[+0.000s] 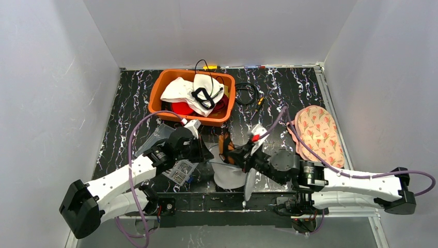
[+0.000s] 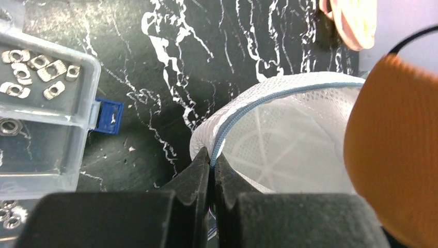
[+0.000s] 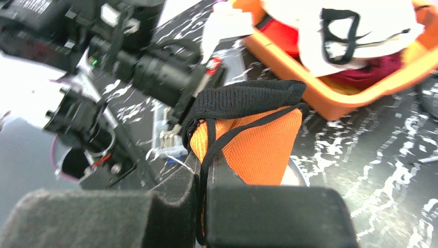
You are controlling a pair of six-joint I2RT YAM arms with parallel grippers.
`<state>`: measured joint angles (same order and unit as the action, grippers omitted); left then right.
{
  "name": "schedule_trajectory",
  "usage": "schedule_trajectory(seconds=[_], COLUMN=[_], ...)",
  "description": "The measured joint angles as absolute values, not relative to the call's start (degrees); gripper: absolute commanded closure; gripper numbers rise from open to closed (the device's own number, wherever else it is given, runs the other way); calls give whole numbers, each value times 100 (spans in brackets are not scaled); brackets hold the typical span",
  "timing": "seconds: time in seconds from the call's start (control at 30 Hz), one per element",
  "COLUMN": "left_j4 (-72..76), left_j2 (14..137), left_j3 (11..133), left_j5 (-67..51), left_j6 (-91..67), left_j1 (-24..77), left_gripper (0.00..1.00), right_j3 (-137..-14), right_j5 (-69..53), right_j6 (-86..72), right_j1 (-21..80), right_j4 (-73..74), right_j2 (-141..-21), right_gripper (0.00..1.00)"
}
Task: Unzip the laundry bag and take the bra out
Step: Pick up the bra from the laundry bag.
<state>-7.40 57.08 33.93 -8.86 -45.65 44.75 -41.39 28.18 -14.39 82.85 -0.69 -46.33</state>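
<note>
Orange bra point(image 3: 258, 144) clamped in right pincer point(image 3: 204, 155), left pincer point(image 2: 212, 155) pinching laundry bag point(image 2: 289, 139), both angled inward.

You have an orange bra point(image 3: 253, 150), black-trimmed; a white mesh laundry bag point(image 2: 289, 139) with blue-grey zipper point(image 2: 248, 106); a black, white-veined tabletop point(image 1: 289, 88); at three o'clock, pink floral fabric point(image 1: 317, 132).

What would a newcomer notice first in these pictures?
Probably the bright orange bra, pinched in the right hand near the table's middle. Left of it, the left hand is shut on the white mesh laundry bag's zipper edge, and an orange bin heaped with clothes sits at the far side.
</note>
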Motion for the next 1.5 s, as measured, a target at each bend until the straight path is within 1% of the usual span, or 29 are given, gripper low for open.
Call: schedule_trajectory(seconds=[0.17, 0.37, 0.63, 0.77, 0.97, 1.23, 1.3, 1.37, 1.4, 1.43, 1.47, 1.5], left_j4=[-550, -423, -226, -213, -311, -373, -464, -672, -799, -897, -985, -1072], left_j2=[5937, 6274, 6447, 6458, 6307, 6224, 6265, 6337, 6381, 6412, 6429, 6429], left_j3=[3632, 4001, 4403, 4532, 4359, 4195, 4200, 4230, 4265, 4298, 4335, 4372], left_j5=[-878, -893, -1308, -1387, -1328, -1033, -910, -773, -705, -661, -622, -585], left_j6=[-4700, -4720, -4757, -4674, -4598, -4657, -4709, -4729, -4729, -4718, -4718, -4698], left_j1=[4475, 4475, 4499, 4713, 4829, 4827, 4827, 4827, 4823, 4823, 4821, 4818], left_gripper=[100, 100, 100, 100, 100, 99, 92, 76, 67, 52, 40, 32], right_j3=[-4134, -4134, -4130, -4130, -4423, -4709, -4709, -4716, -4729, -4764, -4814, -4862], right_j5=[3935, 4508, 4602, 4663, 4700, 4705, 4720, 4788, 4825, 4873, 4904, 4921], right_j6=[-1522, -1584, -1658, -1597, -1278, -1168, -1135, -1037, -993, -934, -875, -825], right_j1=[8285, 8285, 8285, 8285, 8285, 8285, 8285, 8285, 8285, 8285, 8285, 8283], right_j4=[106, 386, 414, 161, -154, -115, -1, 207, 333, 502, 668, 814], right_j2=[-4309, -4145, -4241, -4392, -4604, -4626, -4539, -4403, -4338, -4272, -4219, -4169], right_gripper=[99, 99, 99, 99, 99, 99, 99, 99, 99, 99, 99, 99])
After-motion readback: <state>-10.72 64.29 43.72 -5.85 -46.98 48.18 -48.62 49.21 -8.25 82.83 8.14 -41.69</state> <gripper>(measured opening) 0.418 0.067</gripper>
